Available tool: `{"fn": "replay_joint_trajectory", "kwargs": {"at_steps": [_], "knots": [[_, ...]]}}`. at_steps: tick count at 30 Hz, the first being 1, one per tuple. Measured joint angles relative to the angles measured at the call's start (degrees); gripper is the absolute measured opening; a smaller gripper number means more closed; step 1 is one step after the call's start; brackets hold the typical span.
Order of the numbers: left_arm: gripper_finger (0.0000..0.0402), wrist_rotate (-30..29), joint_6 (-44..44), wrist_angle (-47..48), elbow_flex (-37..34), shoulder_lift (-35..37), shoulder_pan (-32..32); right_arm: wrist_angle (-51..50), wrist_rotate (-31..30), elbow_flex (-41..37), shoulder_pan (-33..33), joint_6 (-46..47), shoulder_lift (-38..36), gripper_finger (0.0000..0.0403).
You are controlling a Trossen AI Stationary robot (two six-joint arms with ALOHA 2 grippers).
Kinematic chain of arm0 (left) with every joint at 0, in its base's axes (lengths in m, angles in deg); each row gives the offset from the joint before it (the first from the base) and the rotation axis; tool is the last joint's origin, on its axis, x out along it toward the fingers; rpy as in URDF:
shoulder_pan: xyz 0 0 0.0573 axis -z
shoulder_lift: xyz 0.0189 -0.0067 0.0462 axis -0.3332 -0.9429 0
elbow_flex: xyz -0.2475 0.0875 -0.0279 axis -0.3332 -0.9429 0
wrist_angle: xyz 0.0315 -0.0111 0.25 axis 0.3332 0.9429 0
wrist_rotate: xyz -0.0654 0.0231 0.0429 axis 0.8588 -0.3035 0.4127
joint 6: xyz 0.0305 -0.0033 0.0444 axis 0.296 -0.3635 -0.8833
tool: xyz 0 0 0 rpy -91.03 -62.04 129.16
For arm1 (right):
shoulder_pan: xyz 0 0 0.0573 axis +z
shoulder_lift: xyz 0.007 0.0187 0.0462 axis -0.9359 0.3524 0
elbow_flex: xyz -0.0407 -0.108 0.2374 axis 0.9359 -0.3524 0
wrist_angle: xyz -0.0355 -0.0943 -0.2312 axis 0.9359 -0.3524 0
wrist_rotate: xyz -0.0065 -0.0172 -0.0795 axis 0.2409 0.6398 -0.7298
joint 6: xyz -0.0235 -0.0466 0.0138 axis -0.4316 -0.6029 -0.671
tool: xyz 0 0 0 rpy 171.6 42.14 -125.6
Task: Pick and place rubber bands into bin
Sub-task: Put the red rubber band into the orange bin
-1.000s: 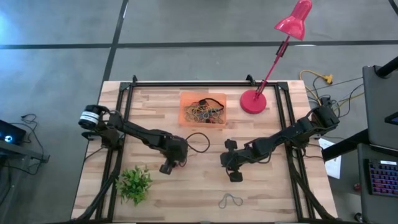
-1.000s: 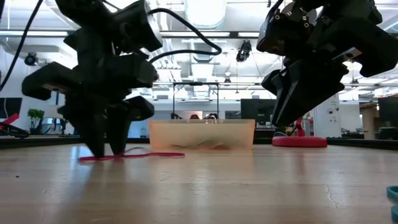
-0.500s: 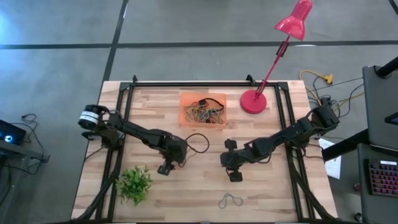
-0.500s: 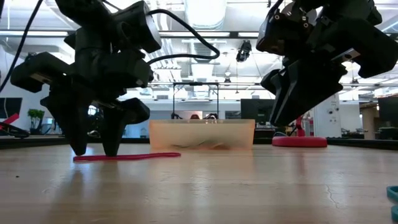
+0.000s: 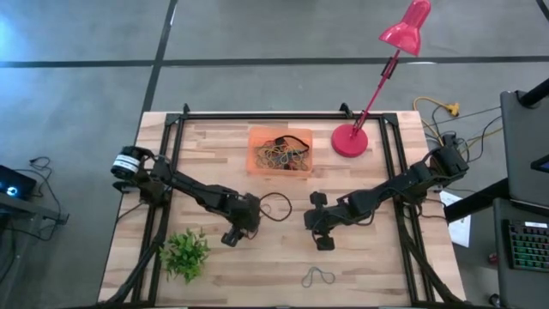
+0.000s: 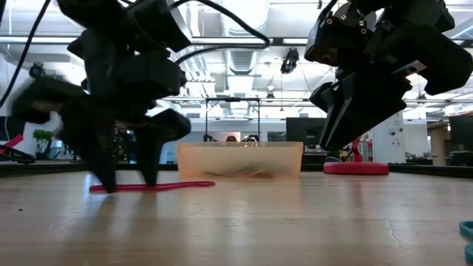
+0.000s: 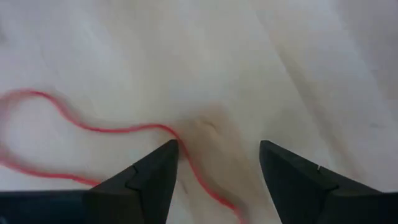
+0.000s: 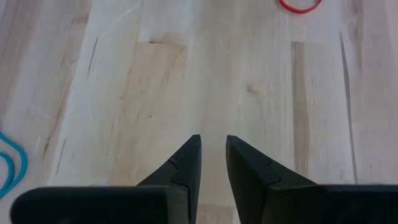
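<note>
Left gripper (image 6: 129, 181) is down at the pale wooden table (image 5: 369, 266), left of centre, fingers spread either side of a thin red rubber band (image 7: 93, 129) lying flat. The shallow translucent orange plastic bin (image 5: 280, 151), far centre, holds a tangle of bands. Right gripper (image 5: 324, 244) hangs above the table, right of centre, fingers narrowly parted, gripping nothing. A twisted blue band (image 5: 317, 276) lies near the front edge, a little right of centre.

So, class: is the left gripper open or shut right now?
Open. In the left wrist view the left gripper shows a wide gap, with the red band lying on the table beside one finger.
</note>
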Motion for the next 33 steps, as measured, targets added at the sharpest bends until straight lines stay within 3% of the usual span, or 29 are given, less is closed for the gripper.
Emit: {"fn": "replay_joint_trajectory", "kwargs": {"at_steps": [10, 15, 28, 33], "knots": [[0.0213, -12.62, -1.25, -3.92, -0.18, 0.06, -0.10, 0.01, -0.41, -0.04, 0.00, -0.07, 0.00, 0.0063], [0.0213, -15.22, -1.50, -5.33, -0.18, -0.04, -1.10, 0.13, -0.39, -0.07, 0.00, -0.06, 0.00, 0.0063], [0.0213, -15.06, -3.17, -9.46, -0.38, -0.33, -7.48, 0.23, -0.34, -0.07, 0.00, 0.14, 0.00, 0.0063], [0.0212, -9.12, -0.50, -9.41, -0.34, -0.64, -11.11, 0.22, -0.28, -0.11, 0.00, -0.05, 0.00, 0.0063]]}}
